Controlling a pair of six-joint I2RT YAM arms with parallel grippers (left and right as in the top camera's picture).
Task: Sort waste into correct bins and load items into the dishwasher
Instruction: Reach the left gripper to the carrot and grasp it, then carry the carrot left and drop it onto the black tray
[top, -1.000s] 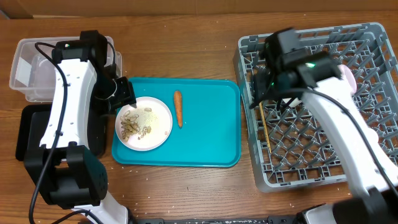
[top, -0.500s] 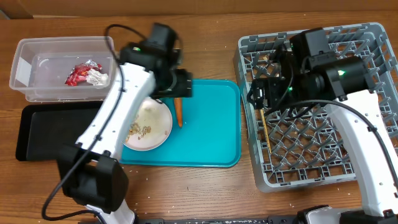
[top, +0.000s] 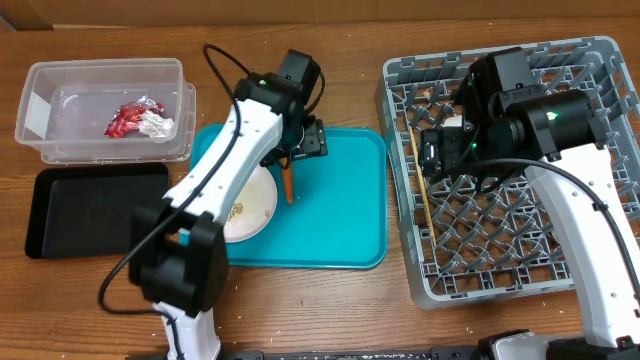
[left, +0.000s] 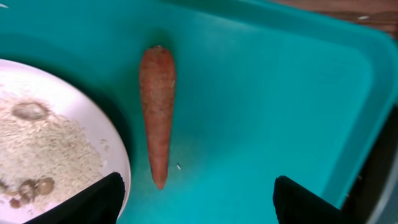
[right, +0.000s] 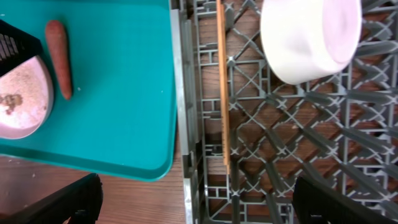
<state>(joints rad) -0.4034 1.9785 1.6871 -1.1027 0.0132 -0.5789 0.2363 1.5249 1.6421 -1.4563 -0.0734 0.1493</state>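
Left claw (left: 196, 202) moved over carrot (left: 157, 112), plate (left: 93, 106) beside

The grey dish rack (right: 273, 143) fills the right side. Wooden chopsticks (right: 222, 81) lie along its left edge, and a pale bowl (right: 309, 37) sits inside it. On the teal tray (right: 124, 93), the carrot (right: 59, 59) lies just beside the plate (right: 22, 102). The right gripper (right: 199, 202) has its fingers (right: 68, 202) set wide apart.

Left arm (top: 225, 150) and right arm (top: 590, 230): white shells, bulky black joints. A thin black cable (top: 210, 52) loops off each. A green light (top: 553, 117) dots the right wrist housing.
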